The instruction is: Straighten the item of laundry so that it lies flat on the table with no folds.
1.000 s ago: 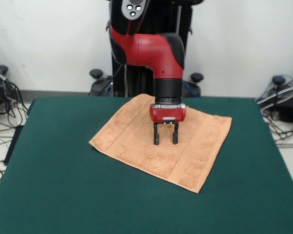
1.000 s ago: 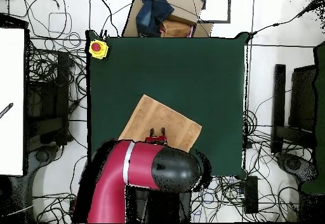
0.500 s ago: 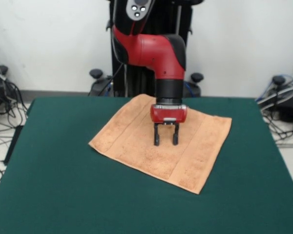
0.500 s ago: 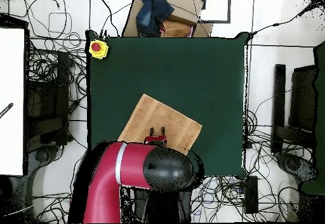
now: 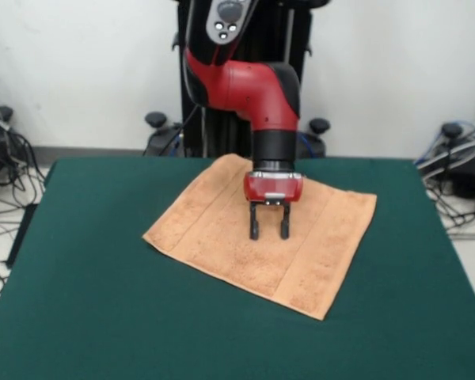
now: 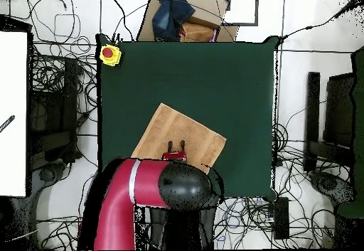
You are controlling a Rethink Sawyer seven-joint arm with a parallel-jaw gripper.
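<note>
Arm [image 5: 253, 87] drops from top centre, elbow bent, wrist tilted over the towel [image 5: 222, 229]. Gripper [image 5: 268, 231] points down at a slant, fingers apart, nothing between them; tips at or just above the cloth, contact unclear. Towel lies spread, skewed, mid-frame on the table [image 5: 87, 301]. Overhead alone shows a yellow box with red button [image 6: 109, 54] at the table's upper-left corner.

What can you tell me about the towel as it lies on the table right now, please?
The towel is a light orange-tan terry cloth, rectangular, with woven bands running near its ends. It lies spread out and looks flat, with no fold visible, turned at an angle to the edges of the green table, towards the robot's side. The gripper stands over its middle, fingers apart; whether they touch it is unclear.
</note>
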